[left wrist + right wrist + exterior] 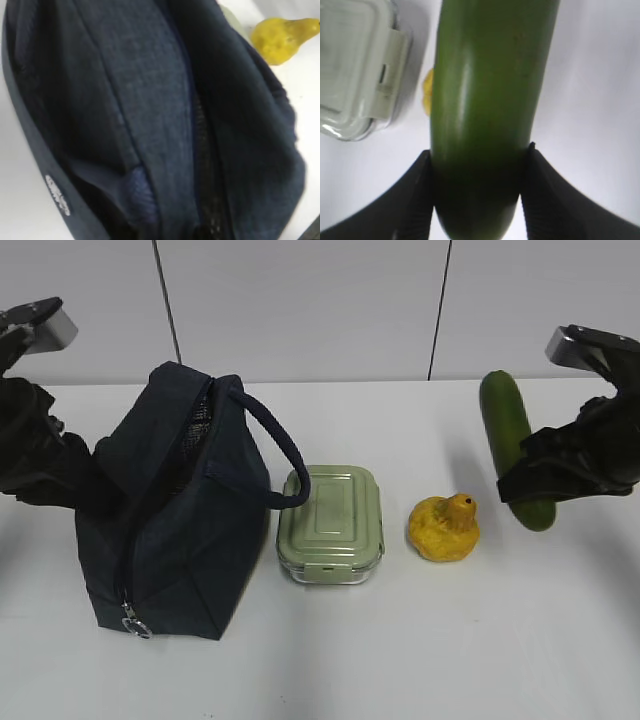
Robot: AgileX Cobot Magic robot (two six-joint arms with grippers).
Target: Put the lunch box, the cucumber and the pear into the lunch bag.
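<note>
Two right fingers clench the cucumber; the left fingers' state cannot be told.

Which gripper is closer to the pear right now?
Right. The right gripper is clamped on the cucumber, just beside the pear. The left gripper is at the lunch bag, beyond the lunch box.

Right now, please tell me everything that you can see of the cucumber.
The cucumber is long, smooth, dark green and glossy, slightly curved. It is held above the white table at the right, steeply tilted, beyond and right of the pear. The right gripper is closed on its near end: a dark finger presses each side. It is lifted.
</note>
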